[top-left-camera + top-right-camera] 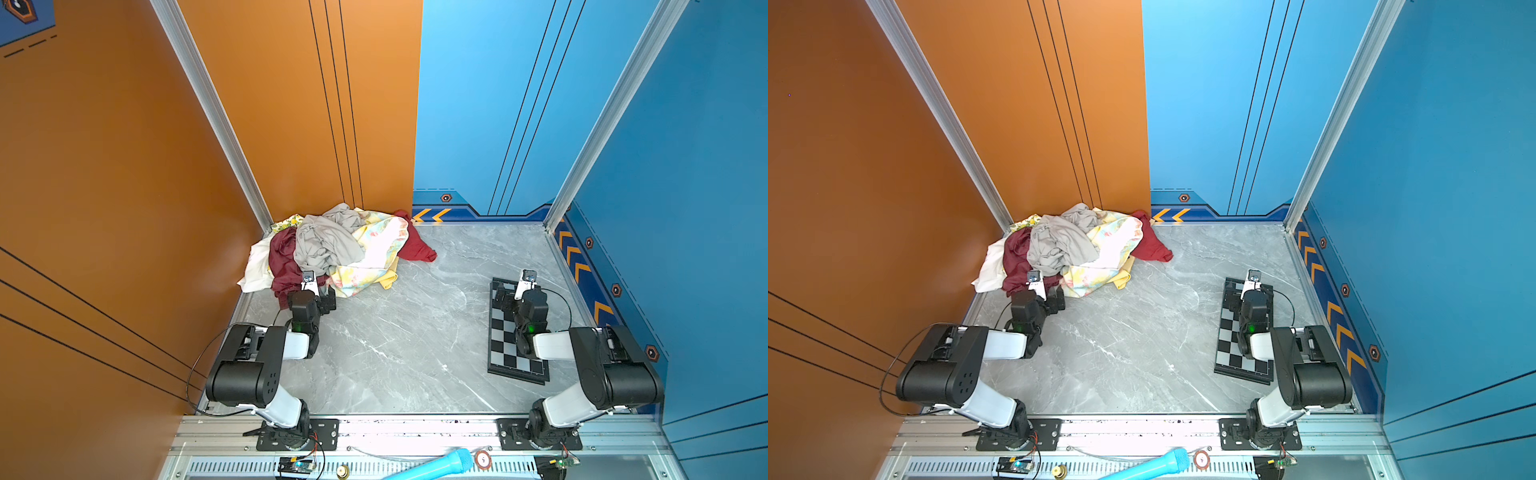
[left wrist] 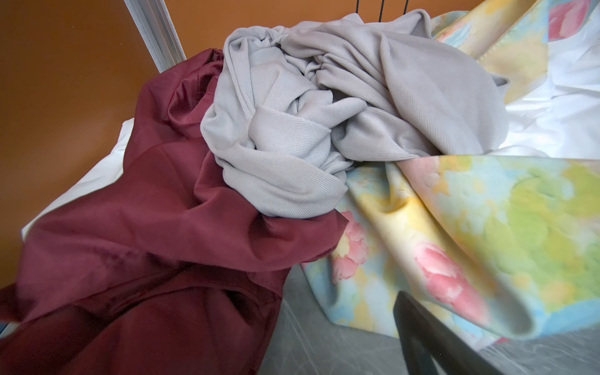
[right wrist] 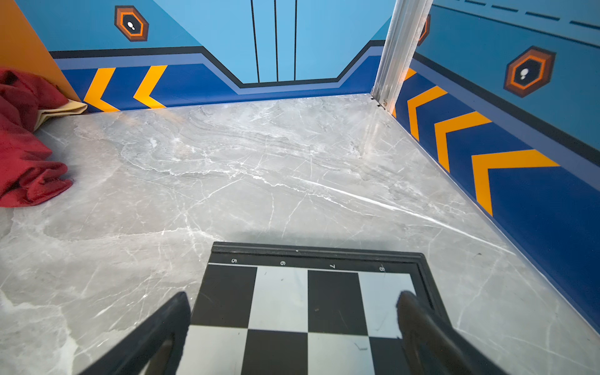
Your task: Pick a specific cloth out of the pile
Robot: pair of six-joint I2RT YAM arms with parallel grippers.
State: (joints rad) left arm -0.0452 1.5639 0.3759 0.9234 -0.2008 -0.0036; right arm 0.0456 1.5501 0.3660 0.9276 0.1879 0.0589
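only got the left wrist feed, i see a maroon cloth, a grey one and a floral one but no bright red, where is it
Observer: The bright red cloth lies at the far right edge of the pile. Its left side is tucked under the floral cloth, and the rest spills onto the table near the back wall.
Operator: is the right arm near it
Observer: No. The right gripper hovers with its jaws open over the chessboard on the table's right side, well apart from the pile.
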